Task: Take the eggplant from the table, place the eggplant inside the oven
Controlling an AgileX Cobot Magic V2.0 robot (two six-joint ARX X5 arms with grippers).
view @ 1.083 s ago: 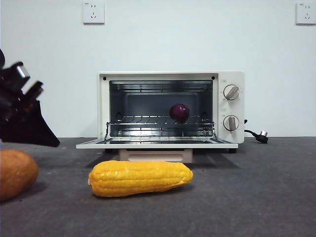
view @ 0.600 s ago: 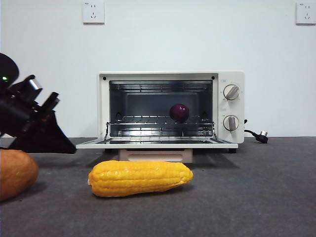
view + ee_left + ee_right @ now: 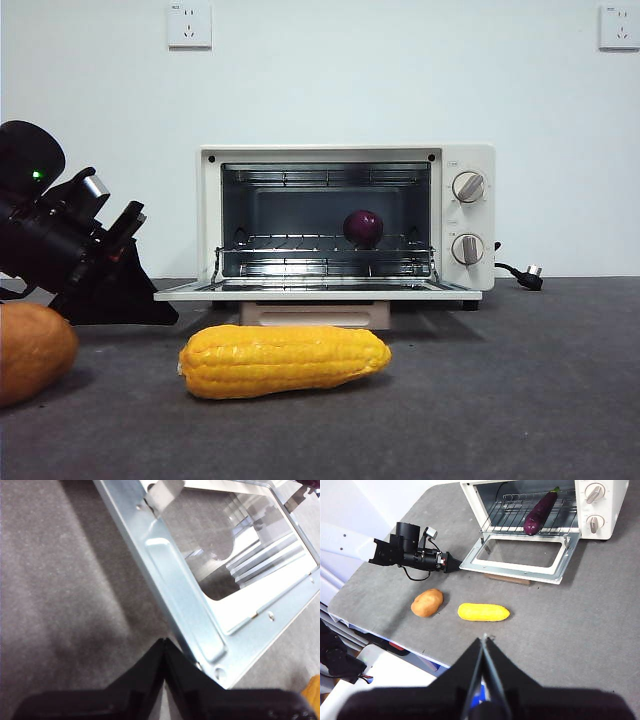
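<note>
- Eggplant [image 3: 538, 513]: glossy, dark purple, long; lying on the wire rack inside the cream oven [image 3: 470, 215], door down.
- Left gripper [image 3: 163, 647]: jaws pressed shut, empty, tip just beside the metal door's [image 3: 175, 580] corner.
- Right gripper [image 3: 484, 642]: jaws closed, empty, high over the matte grey worktop [image 3: 580, 615].
- Yellow corn [image 3: 285, 360], bumpy, before the oven.

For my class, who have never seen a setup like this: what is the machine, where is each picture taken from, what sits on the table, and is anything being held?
It is a robot with two arms at a table. One picture looks level across the table; the other two come from cameras on the arms' wrists. The cream oven stands open, with the eggplant lying on its wire rack. In front lie a yellow corn cob and an orange-brown vegetable. The left gripper, jaws shut and holding nothing, is at a corner of the lowered oven door. The right gripper, also shut and empty, waits high above the table.
</note>
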